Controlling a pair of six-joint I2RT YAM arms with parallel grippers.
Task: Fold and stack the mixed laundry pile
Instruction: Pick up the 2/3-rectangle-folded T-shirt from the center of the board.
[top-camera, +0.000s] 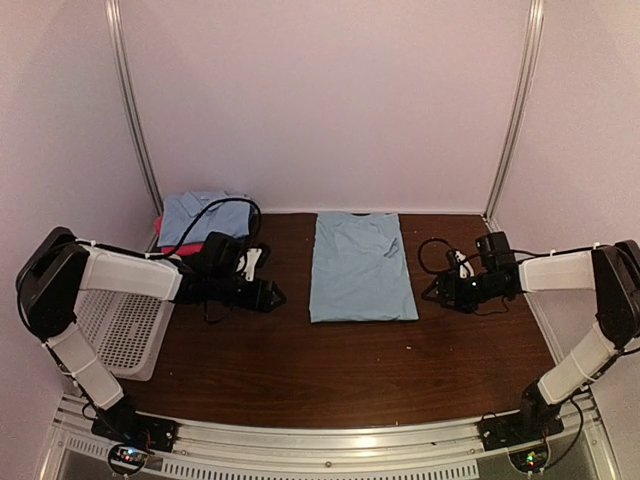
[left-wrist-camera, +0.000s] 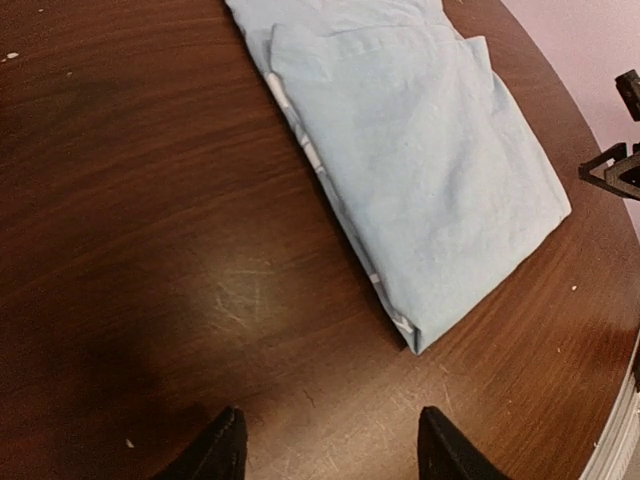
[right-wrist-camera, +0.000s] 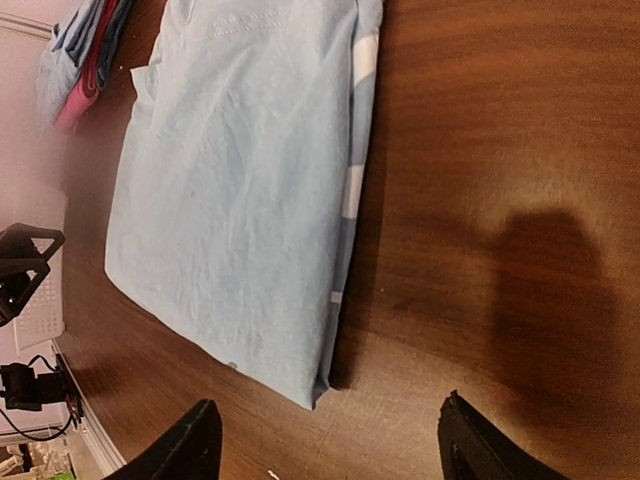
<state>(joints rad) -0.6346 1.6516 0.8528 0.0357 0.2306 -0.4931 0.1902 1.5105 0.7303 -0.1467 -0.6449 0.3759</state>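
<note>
Folded light blue shirt (top-camera: 360, 267) on wooden table (top-camera: 300, 370), left gripper (top-camera: 274, 295) and right gripper (top-camera: 432, 290) flanking it — both spread wide, empty.

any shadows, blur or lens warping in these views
top external: dim, even light, bright glare on the front rail; left wrist: fisheye bows the table edge, broad shadow at lower left, folded shirt sharp; right wrist: dark shadow on the wood at right, far pile blurred

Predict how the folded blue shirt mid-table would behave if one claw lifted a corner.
Probably floppy: the folded shirt is thin cloth lying flat, so its layers would likely droop open. Being thin, it is probably light. Pushed, it might bunch on the table.
</note>
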